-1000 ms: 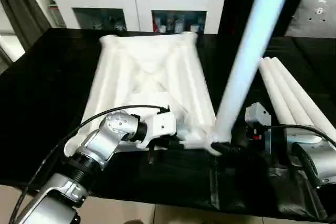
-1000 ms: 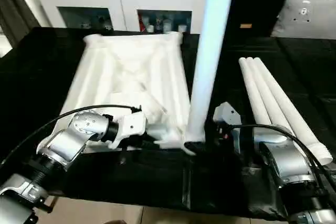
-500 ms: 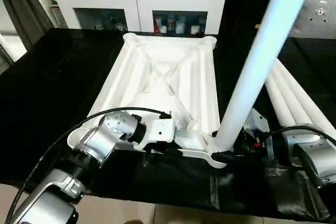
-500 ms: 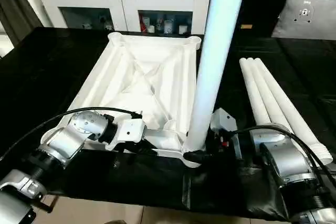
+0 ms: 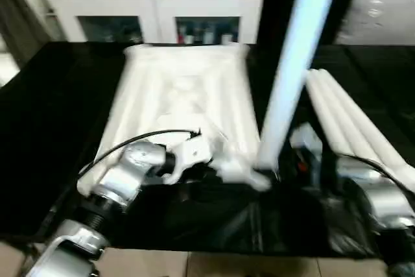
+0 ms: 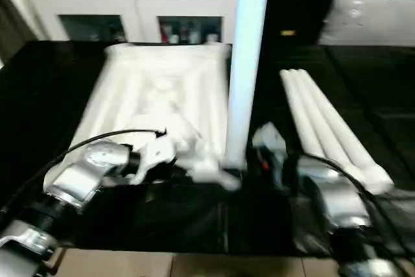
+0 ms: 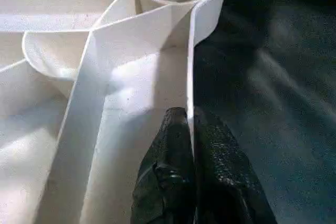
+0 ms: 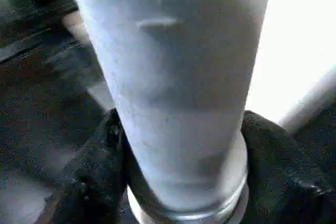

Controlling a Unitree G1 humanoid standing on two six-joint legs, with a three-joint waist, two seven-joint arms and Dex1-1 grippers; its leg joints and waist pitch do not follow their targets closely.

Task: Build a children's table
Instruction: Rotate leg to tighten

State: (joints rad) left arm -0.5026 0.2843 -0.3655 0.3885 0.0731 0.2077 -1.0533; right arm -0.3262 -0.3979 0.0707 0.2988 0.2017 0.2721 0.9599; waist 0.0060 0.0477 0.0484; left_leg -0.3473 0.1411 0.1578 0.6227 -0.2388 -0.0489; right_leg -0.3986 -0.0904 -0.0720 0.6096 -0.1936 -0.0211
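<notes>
I keep L gripper [image 7: 191, 129] pinched on white ribbed plastic tabletop [image 5: 185, 102] rim; R gripper [image 8: 181, 145] clasps upright white tapered leg [image 5: 292, 63]. Press leg straight into corner socket, no tilt.

My head cameras look forward and down over the tabletop [image 5: 181, 105], sharing nearly everything. My left wrist camera sits close on its near rim, my right against the upright leg [image 8: 173, 77].

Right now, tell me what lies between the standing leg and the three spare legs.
The right gripper and its wrist, clamped on the standing leg; past them, bare black tabletop up to the spare legs.
</notes>
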